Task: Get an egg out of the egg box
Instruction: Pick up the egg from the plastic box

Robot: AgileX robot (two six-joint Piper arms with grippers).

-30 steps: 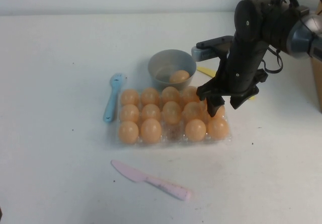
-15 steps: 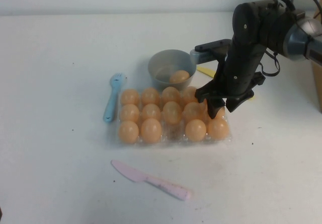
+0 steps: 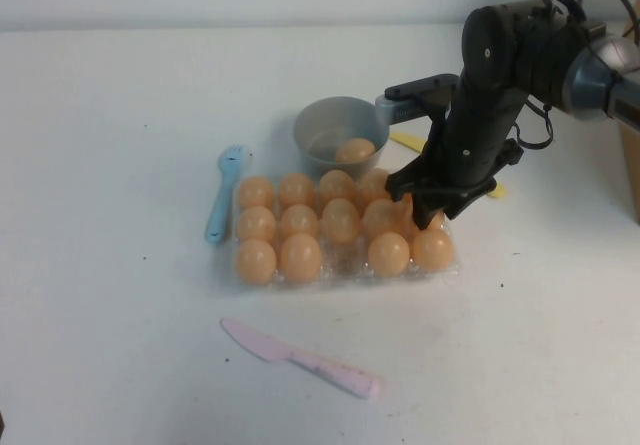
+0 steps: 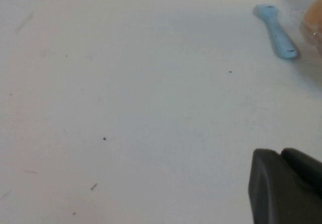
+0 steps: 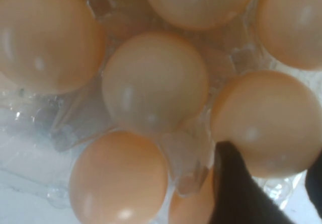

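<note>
The small, smooth, pale-orange egg [image 5: 266,121] being reached for sits in a cup at the right end of the flat, clear plastic egg box [image 3: 345,265], in its middle row as far as the high view shows, and it has not left its cup. The right tool [image 3: 432,208] is down over that end of the box, and the wrist view shows one dark fingertip [image 5: 236,189] touching the egg's side with the other at the frame's edge beyond it; the jaws bracket the egg at a middling width, and whether they press firmly enough to hold it cannot be told. So the reach looks done and the grasp only begun; gripping, lifting clear and setting the egg down are judged to remain. Other eggs fill most cups, with a gap in the near row. A round grey bowl [image 3: 335,125] just behind the box, toward the counter's far edge, already carries one egg. The left tool [image 4: 287,189] hangs over bare counter toward the left edge; its jaws are shut.
</note>
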